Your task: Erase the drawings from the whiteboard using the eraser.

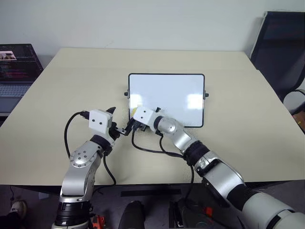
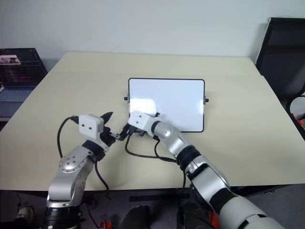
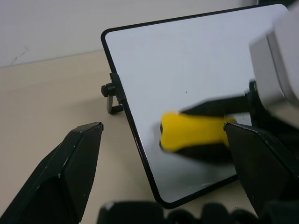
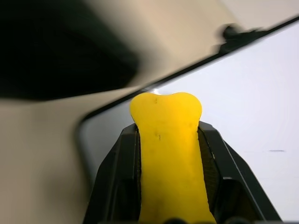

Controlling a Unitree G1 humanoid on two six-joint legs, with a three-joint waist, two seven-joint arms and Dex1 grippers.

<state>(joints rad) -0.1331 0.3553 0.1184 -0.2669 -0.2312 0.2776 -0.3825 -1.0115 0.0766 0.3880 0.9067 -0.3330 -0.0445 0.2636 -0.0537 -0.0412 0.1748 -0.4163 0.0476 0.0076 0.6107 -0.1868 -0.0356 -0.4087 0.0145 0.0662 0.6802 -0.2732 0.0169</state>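
Desk (image 1: 248,95), beige and matte, carried the whiteboard (image 1: 167,93) at its centre; a laptop (image 1: 16,67) stood off the desk's left edge and a dark chair (image 1: 279,47) at the right, before a plain pale wall. The board, propped on small side knobs, lay glossy and nearly clean; one faint dark mark showed in the right wrist view (image 4: 277,150). The right gripper (image 1: 135,115) pinched the eraser (image 4: 170,154) between its jaws, the yellow block sitting over the board's near left corner. The left gripper (image 1: 114,126) hovered just beside that corner, jaws spread and holding nothing. Likely hazards: the propped board could slide or tip under a hard wipe; the eraser, near the frame, could catch the edge; the closely placed grippers could collide; faint marks could be missed.
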